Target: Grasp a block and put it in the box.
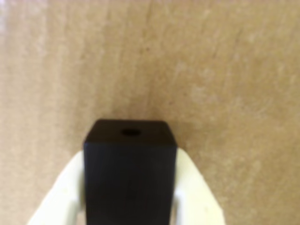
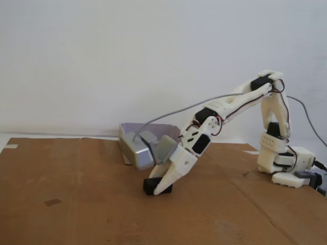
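In the wrist view the black block (image 1: 131, 183) fills the lower middle, a small round hole in its top face. My gripper (image 1: 131, 161) has a white finger pressed against each side of it. In the fixed view the block (image 2: 150, 187) rests on the brown cardboard surface, with my gripper (image 2: 160, 190) angled down onto it and shut on it. The box (image 2: 164, 130), a pale lavender-grey tray, sits just behind the gripper, partly hidden by the wrist's grey housing.
The arm's base (image 2: 286, 166) stands at the right edge of the cardboard table (image 2: 76, 204). A grey cable (image 2: 194, 106) arcs from the arm down to the wrist. A white wall rises behind the table.
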You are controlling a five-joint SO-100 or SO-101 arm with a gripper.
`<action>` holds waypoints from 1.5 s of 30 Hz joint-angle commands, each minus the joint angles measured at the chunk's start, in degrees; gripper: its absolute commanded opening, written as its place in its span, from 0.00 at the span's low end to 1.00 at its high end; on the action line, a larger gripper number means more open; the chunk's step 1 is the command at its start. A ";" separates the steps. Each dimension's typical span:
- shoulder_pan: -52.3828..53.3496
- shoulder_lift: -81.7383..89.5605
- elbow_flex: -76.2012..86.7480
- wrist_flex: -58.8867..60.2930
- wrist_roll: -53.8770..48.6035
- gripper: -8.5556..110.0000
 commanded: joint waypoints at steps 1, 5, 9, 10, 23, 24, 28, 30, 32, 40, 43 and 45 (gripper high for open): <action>-0.44 1.23 -3.69 -1.05 0.70 0.13; -0.44 1.23 -3.69 -1.05 0.62 0.13; -0.44 1.67 -3.87 -1.05 0.35 0.13; -0.44 1.85 -4.13 -1.05 0.26 0.13; 0.44 2.46 -10.81 -1.05 0.09 0.13; 0.44 2.46 -11.69 -0.97 0.09 0.13; 0.44 2.46 -14.50 -0.97 0.09 0.13; 0.44 2.46 -15.56 -0.97 0.09 0.13; 0.44 2.55 -16.61 -0.97 0.09 0.13; 2.29 11.43 -16.17 3.96 0.00 0.13; 3.52 13.45 -16.08 5.89 -0.09 0.13; 4.57 14.06 -16.08 6.15 -0.09 0.13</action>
